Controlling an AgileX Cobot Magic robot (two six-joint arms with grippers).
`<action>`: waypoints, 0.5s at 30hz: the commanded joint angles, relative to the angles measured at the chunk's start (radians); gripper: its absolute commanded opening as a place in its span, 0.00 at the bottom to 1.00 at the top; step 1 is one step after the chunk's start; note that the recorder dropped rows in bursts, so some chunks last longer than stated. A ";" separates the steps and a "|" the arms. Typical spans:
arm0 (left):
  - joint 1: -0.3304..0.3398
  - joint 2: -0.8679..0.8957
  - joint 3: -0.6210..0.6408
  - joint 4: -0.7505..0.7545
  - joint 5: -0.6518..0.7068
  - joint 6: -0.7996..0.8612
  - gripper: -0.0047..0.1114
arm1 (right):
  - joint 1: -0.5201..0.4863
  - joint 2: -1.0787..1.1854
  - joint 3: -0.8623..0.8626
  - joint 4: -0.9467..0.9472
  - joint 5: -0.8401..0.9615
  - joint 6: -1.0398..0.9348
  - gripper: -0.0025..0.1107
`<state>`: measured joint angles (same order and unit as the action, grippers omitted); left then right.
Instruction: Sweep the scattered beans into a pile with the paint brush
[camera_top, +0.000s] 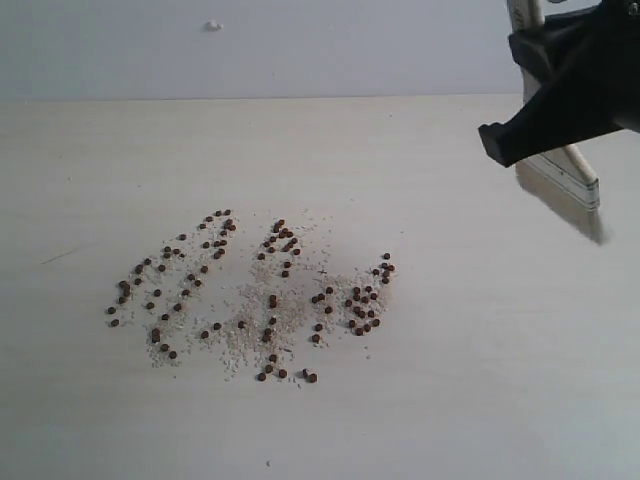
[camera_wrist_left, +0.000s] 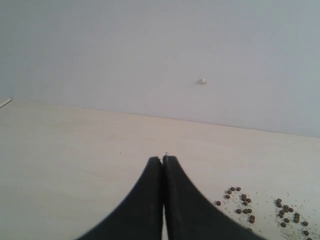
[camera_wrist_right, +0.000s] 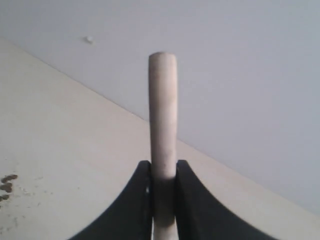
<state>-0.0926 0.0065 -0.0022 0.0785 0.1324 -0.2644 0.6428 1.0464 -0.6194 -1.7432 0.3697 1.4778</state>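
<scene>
One paint brush (camera_top: 572, 176), dozens of beans (camera_top: 360, 300)

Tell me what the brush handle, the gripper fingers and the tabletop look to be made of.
The paint brush handle looks like bare pale wood, matte with a rounded end; grain is too blurred to confirm. The right gripper has matte black fingers, probably plastic or rubber, without shine. The table is a pale wood-look surface with faint streaks, possibly laminate.

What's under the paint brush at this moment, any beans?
Only bare table and its shadow show beneath the paint brush; the beans lie apart, toward the left. The right tool covers the brush's middle.
</scene>
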 joint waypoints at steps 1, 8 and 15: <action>0.003 -0.006 0.002 -0.011 0.002 -0.001 0.04 | -0.003 0.039 0.019 -0.001 0.109 0.120 0.02; 0.003 -0.006 0.002 -0.011 0.002 -0.001 0.04 | -0.003 0.214 -0.011 -0.001 0.328 0.171 0.02; 0.003 -0.006 0.002 -0.011 0.002 -0.001 0.04 | -0.003 0.345 -0.106 -0.001 0.556 0.379 0.02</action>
<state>-0.0926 0.0065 -0.0022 0.0729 0.1331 -0.2644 0.6428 1.3657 -0.6906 -1.7335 0.9057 1.8516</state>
